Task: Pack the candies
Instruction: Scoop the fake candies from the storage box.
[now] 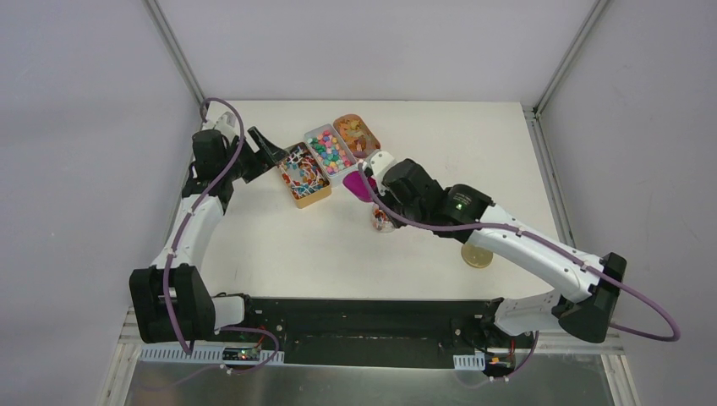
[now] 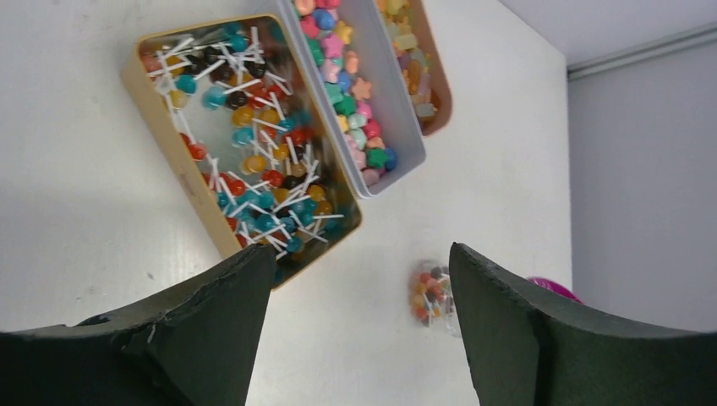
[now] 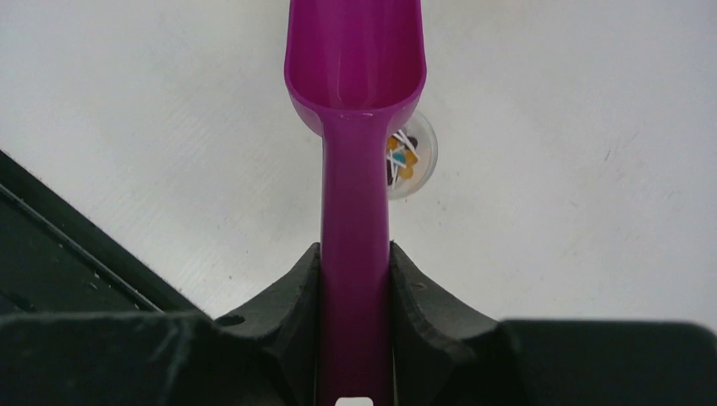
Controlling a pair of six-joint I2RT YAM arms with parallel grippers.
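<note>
The candies [image 2: 254, 144] are a jumbled heap of red, blue, orange and white sweets in a gold tin [image 1: 303, 174] at the back of the table. My left gripper [image 2: 363, 279] is open and empty, hovering just left of that tin in the top view [image 1: 270, 152]. My right gripper [image 3: 355, 262] is shut on the handle of a magenta scoop [image 3: 355, 76], whose bowl is empty. A small clear jar [image 3: 414, 156] holding a few candies stands on the table just under and right of the scoop. The jar also shows in the top view [image 1: 381, 220].
A white tray [image 1: 330, 152] of pastel sweets and an orange tray [image 1: 356, 135] of yellow-orange sweets lie right of the gold tin. A round gold lid [image 1: 476, 255] lies on the table near the right arm. A black rail [image 1: 363, 317] runs along the near edge.
</note>
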